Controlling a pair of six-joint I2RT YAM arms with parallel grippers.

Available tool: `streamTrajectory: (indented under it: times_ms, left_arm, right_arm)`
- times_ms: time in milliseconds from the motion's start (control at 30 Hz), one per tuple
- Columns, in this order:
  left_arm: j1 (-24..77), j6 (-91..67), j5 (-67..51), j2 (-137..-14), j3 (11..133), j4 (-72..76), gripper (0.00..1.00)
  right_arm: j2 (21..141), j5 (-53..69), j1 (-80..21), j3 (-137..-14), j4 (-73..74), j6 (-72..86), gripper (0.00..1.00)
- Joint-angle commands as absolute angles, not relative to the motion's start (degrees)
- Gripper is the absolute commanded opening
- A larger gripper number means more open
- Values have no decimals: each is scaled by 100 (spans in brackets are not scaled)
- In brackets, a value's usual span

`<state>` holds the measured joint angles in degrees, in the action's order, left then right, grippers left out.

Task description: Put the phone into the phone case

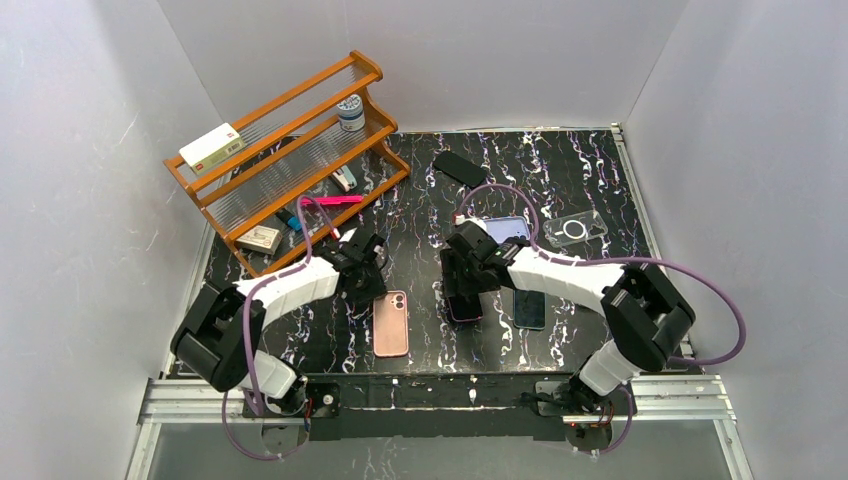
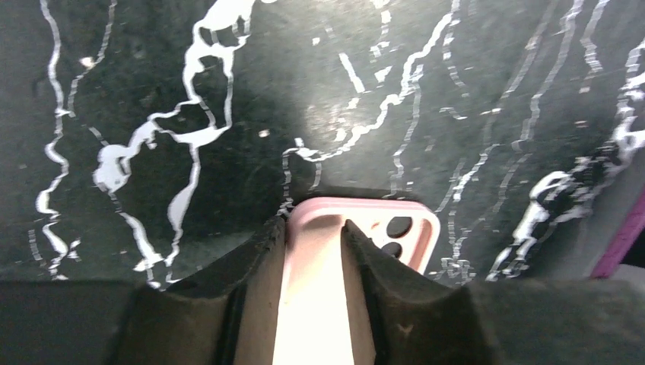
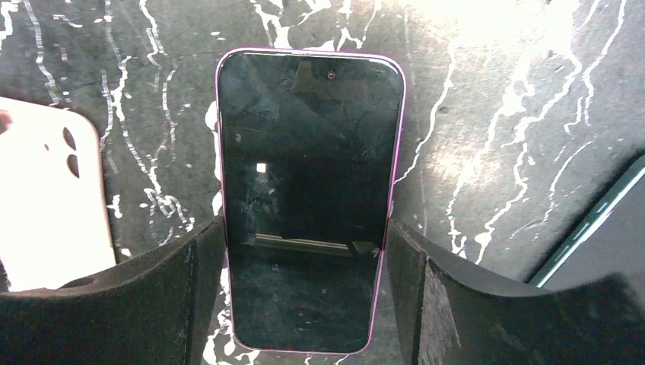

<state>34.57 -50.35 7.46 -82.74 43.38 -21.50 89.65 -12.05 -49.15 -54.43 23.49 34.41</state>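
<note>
Top external view: the phone (image 1: 464, 306), magenta-rimmed and screen up, is seen held above the black marbled table (image 1: 560, 180), at 6 o'clock from the right gripper (image 1: 465, 283). In the right wrist view the two fingers (image 3: 201, 266) are pressed against the phone's long edges, so the phone is clamped across its width while held off the table. The pink case (image 1: 390, 325) is placed at 9 o'clock from the phone, near but apart, with its camera cut-outs at the far end. The left gripper (image 1: 372, 282) is held over that far end; its jaws are parted narrowly and nothing is gripped, the case being visible through the gap. A dark phone (image 1: 528, 308) lies at 3 o'clock from the phone, a clear case (image 1: 575, 230) at 2 o'clock, and a wooden rack (image 1: 285, 160) at 10 o'clock.
</note>
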Motion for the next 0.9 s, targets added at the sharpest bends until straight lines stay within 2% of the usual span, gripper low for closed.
streamTrajectory:
  times_ms: [0, 167, 400, 467, 533, 700, 867]
  left_arm:
    - [3422, -5099, 618, -7880, 4348, -1803, 35]
    - [3208, -5001, 580, -7170, 4389, -2120, 52]
    - [2277, -4588, -256, -6567, 4490, -2613, 73]
    - [2100, -4404, -357, -6515, 4604, -2805, 87]
    - [2015, -4228, -334, -6480, 4711, -3027, 96]
    - [1814, -4050, -511, -6389, 4691, -3232, 98]
    - [1681, -4037, -745, -6232, 4474, -3240, 97]
  right_arm:
    - [8566, -791, -4955, -5409, 2148, 3809, 50]
    - [8334, -240, -5009, -5281, 1754, 4287, 49]
    - [8365, -35, -5264, -5295, 1219, 5142, 48]
    - [8426, -35, -5384, -5361, 1099, 5334, 48]
    - [8514, -35, -5510, -5387, 919, 5622, 48]
    - [8842, 141, -5887, -5456, 343, 6184, 47]
    - [9374, 33, -6264, -5977, 431, 6271, 46]
